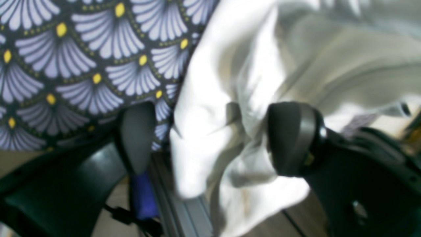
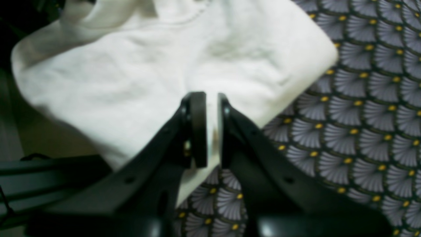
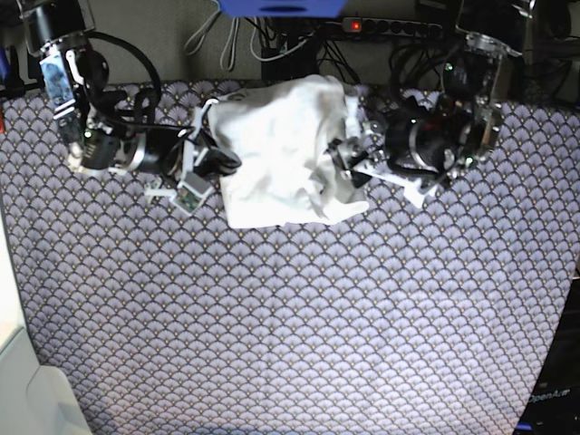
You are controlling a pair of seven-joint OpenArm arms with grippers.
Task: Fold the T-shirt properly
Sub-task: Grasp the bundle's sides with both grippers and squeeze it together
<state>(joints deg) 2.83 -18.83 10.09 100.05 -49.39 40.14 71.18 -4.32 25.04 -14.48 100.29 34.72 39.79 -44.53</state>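
Observation:
The white T-shirt (image 3: 276, 145) lies bunched and wrinkled at the back middle of the patterned tablecloth (image 3: 290, 308). My right gripper (image 3: 217, 165) sits at its left edge. In the right wrist view the right gripper (image 2: 212, 131) is shut on a thin edge of the T-shirt (image 2: 131, 82), with white cloth showing in the narrow gap. My left gripper (image 3: 349, 163) is at the shirt's right side. In the left wrist view the left gripper (image 1: 213, 138) stands wide open, with a hanging fold of the T-shirt (image 1: 329, 59) between its fingers (image 1: 289, 138).
A power strip (image 3: 390, 25) and cables run behind the table's back edge. The fan-patterned cloth (image 1: 65, 65) covers the table on all sides of the shirt. A white surface (image 3: 18, 381) lies past the front left corner.

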